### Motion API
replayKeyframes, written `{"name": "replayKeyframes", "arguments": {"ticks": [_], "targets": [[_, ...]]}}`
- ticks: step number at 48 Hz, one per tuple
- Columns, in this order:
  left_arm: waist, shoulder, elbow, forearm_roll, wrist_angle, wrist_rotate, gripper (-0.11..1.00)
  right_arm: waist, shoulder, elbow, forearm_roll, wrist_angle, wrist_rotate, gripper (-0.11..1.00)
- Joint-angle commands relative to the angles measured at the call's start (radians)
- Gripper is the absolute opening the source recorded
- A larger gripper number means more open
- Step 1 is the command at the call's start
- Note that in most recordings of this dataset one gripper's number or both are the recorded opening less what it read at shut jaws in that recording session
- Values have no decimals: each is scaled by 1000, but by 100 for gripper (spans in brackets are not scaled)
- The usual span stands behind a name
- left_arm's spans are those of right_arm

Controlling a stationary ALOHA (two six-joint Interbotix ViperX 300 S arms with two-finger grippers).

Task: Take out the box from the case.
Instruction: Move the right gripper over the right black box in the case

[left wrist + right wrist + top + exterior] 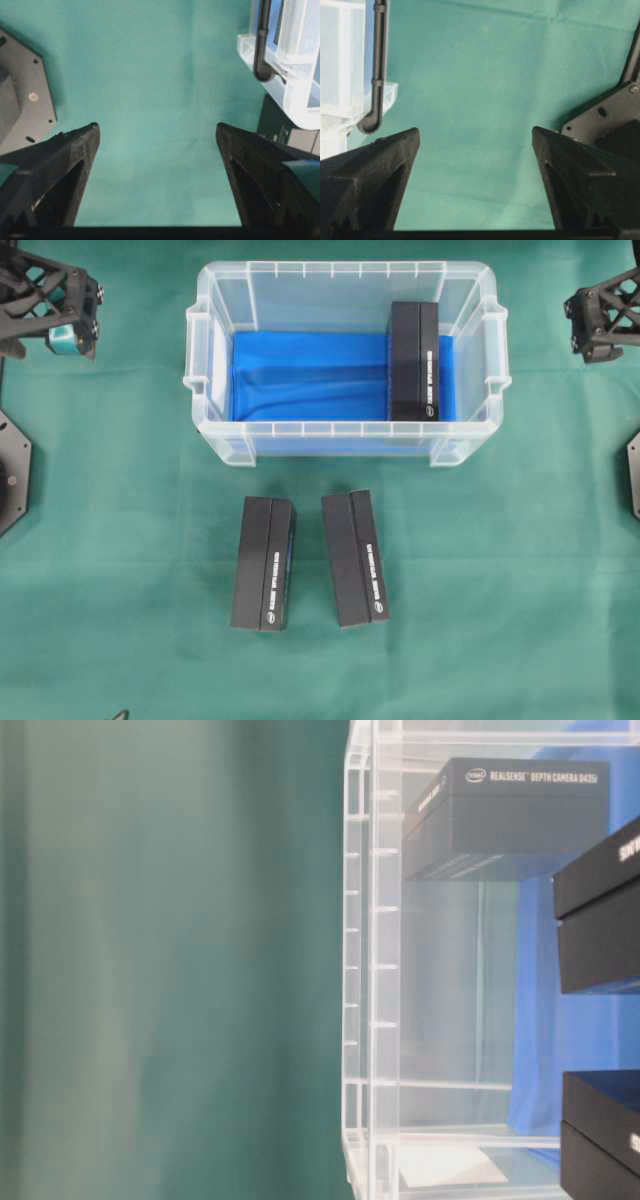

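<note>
Green cloth table (120, 540), clear case (345, 425) holding black box (414, 360), both end effectors spread apart

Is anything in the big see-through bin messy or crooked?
A little. The blue cloth lining the case is wrinkled near its left end, not flat. The black box inside sits tidy against the right wall. The two boxes on the table, left and right, lean slightly in opposite directions. Nothing looks spilled or broken.

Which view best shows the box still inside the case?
The overhead view: the box lies whole at the case's right end. Table-level shows it through the clear wall, partly blocked. The wrist views show only case corners.
</note>
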State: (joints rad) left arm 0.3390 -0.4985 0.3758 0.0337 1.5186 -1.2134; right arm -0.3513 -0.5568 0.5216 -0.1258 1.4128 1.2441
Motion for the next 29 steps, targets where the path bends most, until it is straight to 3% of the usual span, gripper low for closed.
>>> {"name": "replayKeyframes", "arguments": {"ticks": [1, 29], "targets": [[5, -5, -25, -2, 3, 2, 95, 3, -8, -12, 0, 5, 2, 90], [5, -5, -25, -2, 15, -2, 95, 3, -6, -12, 0, 8, 2, 90]]}}
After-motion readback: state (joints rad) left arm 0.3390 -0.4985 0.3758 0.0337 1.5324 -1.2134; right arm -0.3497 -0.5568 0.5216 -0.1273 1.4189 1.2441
